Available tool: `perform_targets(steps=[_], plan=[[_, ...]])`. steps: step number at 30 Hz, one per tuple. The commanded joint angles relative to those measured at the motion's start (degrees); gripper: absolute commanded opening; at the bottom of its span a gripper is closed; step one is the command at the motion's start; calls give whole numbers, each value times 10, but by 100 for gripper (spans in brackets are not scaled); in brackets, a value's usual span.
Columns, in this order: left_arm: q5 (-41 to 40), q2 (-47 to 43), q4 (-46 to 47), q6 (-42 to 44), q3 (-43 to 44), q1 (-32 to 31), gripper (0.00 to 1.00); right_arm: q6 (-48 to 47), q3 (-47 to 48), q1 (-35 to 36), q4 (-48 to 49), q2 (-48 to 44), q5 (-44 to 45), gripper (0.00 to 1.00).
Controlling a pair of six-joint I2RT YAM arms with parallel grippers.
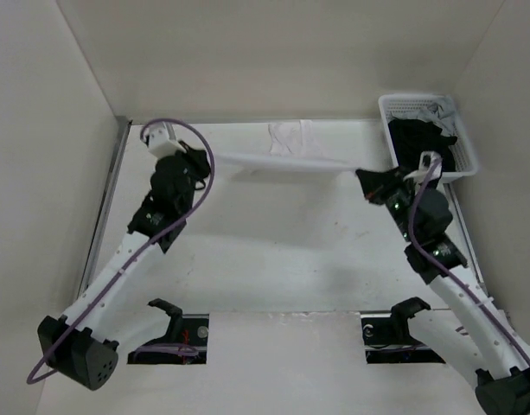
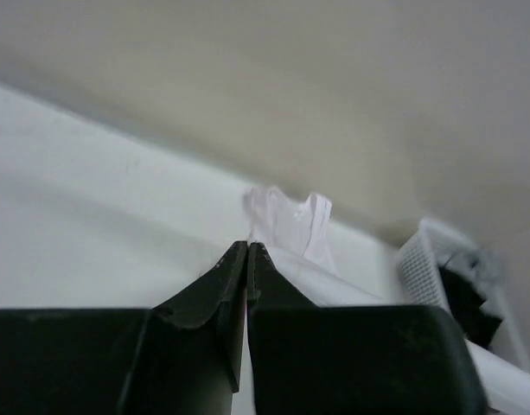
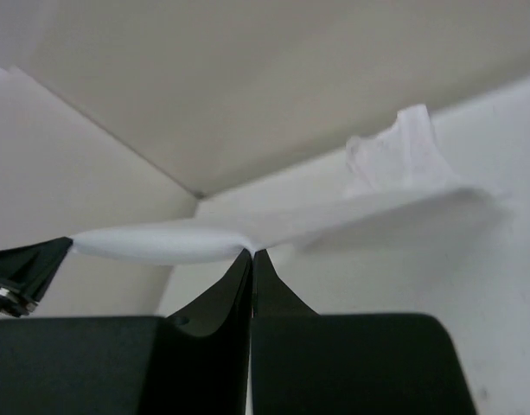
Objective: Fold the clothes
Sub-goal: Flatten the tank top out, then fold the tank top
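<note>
Left claw (image 1: 202,156) and right claw (image 1: 365,178) are both clenched on the white garment (image 1: 282,161). I see it stretched between them above the worktop (image 1: 273,242), with one part bunched by the back wall. White lattice basket (image 1: 411,105) with black garments (image 1: 424,143) sits far right.

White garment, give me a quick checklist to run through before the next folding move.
1. Left fingers shut on the white garment: ok.
2. Right fingers shut on it: ok.
3. Garment lifted off the table between the arms: ok, stretched in a tight band.
4. Garment spread flat: not ok, bunched narrow, with one part crumpled at the table's far edge.
5. Right arm clear of the basket: cannot tell, they overlap in the top view.
</note>
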Motion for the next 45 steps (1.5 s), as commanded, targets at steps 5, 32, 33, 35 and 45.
perform_targets(steps=[5,32,33,35,45], plan=[[-83,-194,-52,-60,-299,-92,1,87,-287,100,-49,-188,48,0],[-10,219,102,-74,-5,30,1,49,-79,11,101,173,66,0],[-6,261,100,-73,33,38,1,50,-55,-8,111,206,57,0],[11,335,92,-69,105,47,1,52,-9,-36,118,266,35,0],[48,662,-18,-47,487,67,7,72,301,-118,80,618,-29,0]])
